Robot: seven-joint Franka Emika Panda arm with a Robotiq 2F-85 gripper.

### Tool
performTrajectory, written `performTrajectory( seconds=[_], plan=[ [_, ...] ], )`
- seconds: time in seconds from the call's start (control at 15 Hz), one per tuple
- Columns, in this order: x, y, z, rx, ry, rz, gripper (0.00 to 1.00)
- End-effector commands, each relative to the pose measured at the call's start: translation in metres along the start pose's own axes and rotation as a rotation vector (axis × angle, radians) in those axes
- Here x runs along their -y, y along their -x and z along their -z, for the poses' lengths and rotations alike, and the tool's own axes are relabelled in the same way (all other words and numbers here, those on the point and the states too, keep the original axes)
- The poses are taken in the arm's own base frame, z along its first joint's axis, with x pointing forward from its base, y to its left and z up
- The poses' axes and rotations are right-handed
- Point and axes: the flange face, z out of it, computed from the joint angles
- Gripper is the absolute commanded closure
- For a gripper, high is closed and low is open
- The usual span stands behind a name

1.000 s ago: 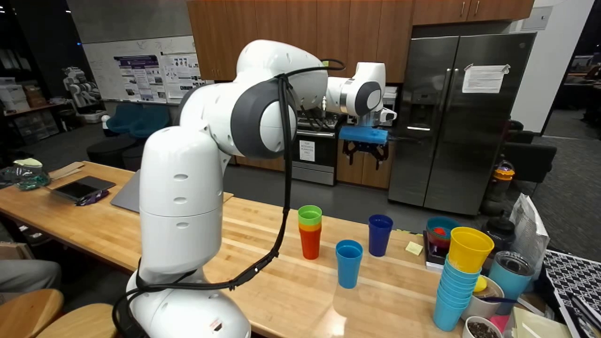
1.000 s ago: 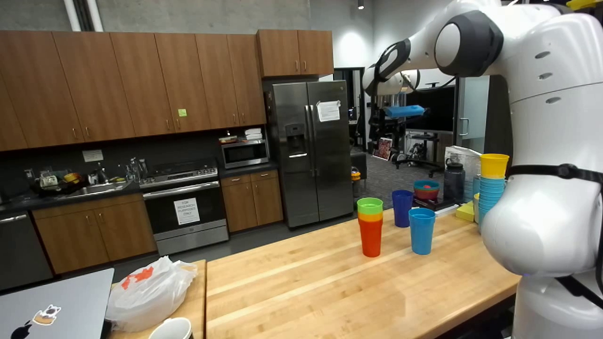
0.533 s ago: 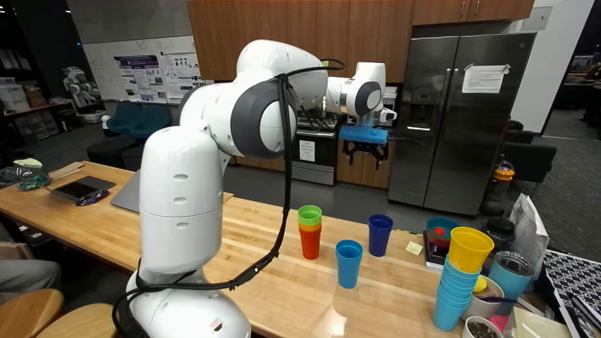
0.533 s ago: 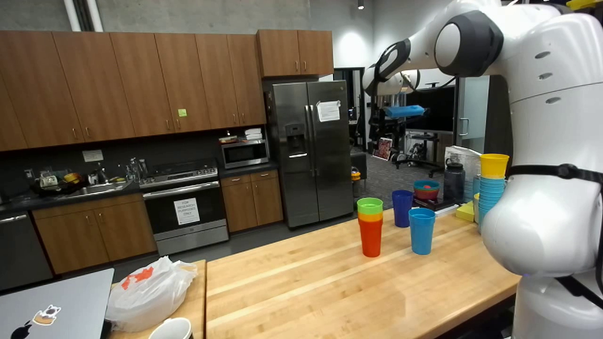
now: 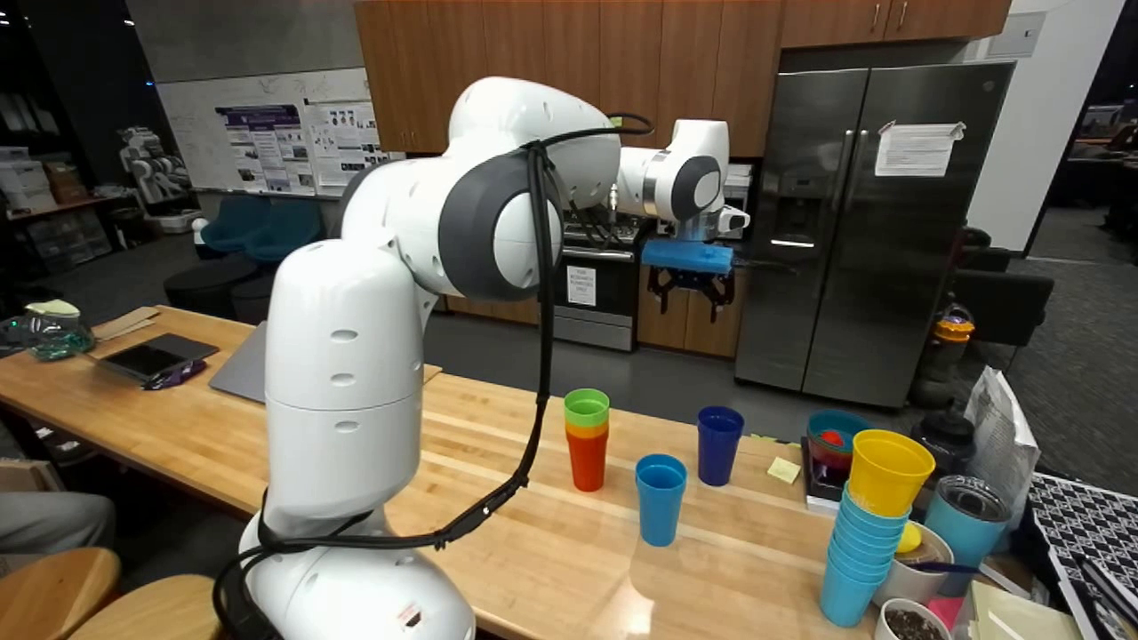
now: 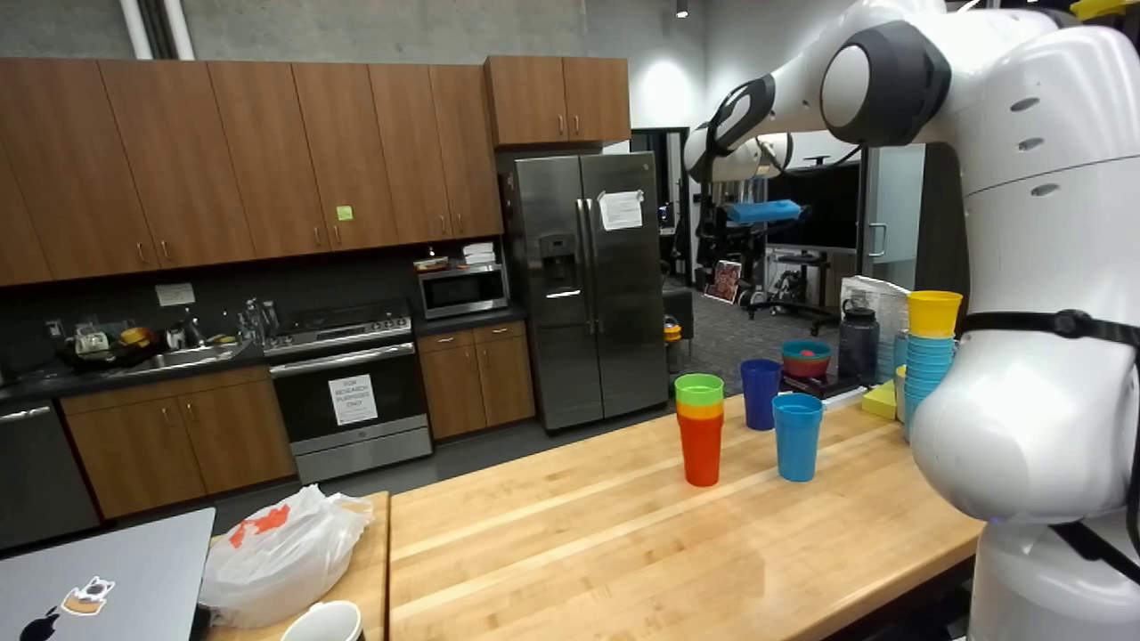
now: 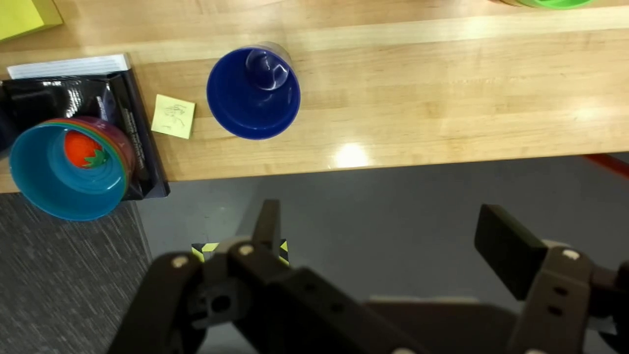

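Observation:
My gripper (image 7: 383, 233) hangs high, its black fingers wide apart with only grey floor showing between them. In an exterior view the gripper (image 5: 690, 302) is under a blue wrist bracket (image 5: 688, 256), well above table height. Closest to it in the wrist view is a dark blue cup (image 7: 253, 93), upright near the table edge and not touched. A light blue cup (image 5: 660, 502) stands beside the dark blue cup (image 5: 720, 444). Stacked red, orange and green cups (image 6: 701, 445) stand apart from these; just a green rim (image 7: 560, 3) shows in the wrist view.
Nested bowls (image 7: 39, 167) holding a toy tomato (image 7: 81, 150) rest on a black box (image 7: 49, 93) by a sticky note (image 7: 173, 116). A light blue cup stack (image 5: 858, 560) carries a yellow cup (image 5: 889, 471). A laptop (image 6: 98, 570) and plastic bag (image 6: 285, 561) lie farther along.
The arm has shifted only very slightly. The cups stand where they were, and the gripper keeps the same spread.

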Motion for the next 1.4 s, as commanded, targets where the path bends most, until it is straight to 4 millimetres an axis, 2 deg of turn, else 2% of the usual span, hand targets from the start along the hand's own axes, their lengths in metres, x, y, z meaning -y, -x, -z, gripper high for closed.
performTrajectory(
  seconds=[0.0, 0.4, 0.8, 1.33],
  plan=[
    [0.017, -0.004, 0.003, 0.006, 0.032, 0.039, 0.0],
    [0.046, -0.003, -0.006, 0.018, 0.079, 0.109, 0.0],
    [0.061, 0.021, -0.026, 0.051, 0.11, 0.136, 0.0],
    [0.093, 0.048, -0.026, 0.025, 0.127, 0.193, 0.0]
  ],
)
